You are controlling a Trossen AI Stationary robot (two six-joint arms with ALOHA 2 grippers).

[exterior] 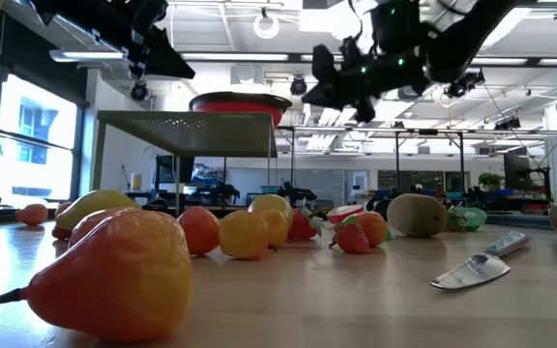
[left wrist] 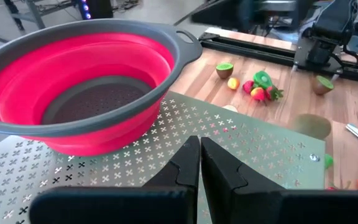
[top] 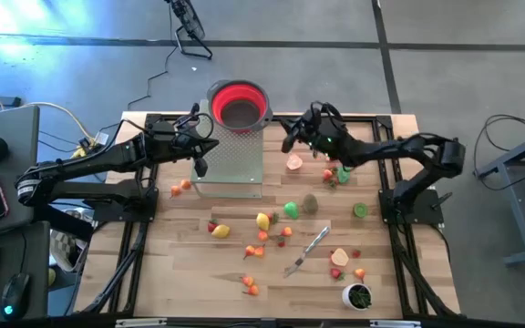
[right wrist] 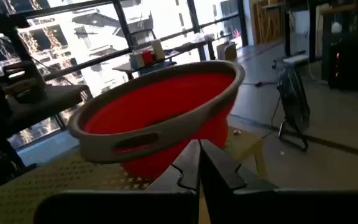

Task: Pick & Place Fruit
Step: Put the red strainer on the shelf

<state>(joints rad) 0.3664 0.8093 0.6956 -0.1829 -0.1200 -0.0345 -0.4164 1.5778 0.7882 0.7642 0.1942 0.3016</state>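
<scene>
The fruit, several small toy pieces, lies scattered on the wooden table [top: 199,273]: a yellow one [top: 262,220], a green one [top: 292,210], an orange one [top: 182,187]. In the low view a large orange-red piece [exterior: 114,271] lies nearest. A red bowl [top: 238,102] stands on a perforated metal stand [top: 231,159] at the far middle. My left gripper [top: 200,138] hovers shut at the bowl's left, above the stand [left wrist: 260,149]. My right gripper [top: 290,138] hovers shut at the bowl's right, pointing at the bowl [right wrist: 160,118]. Nothing shows between either pair of fingers.
A silver knife [top: 310,248] lies on the near right part of the table, and a small white cup with green contents [top: 357,295] stands near the front right corner. Black frame rails [top: 135,228] run along both table sides. More fruit clusters under the right arm [top: 335,173].
</scene>
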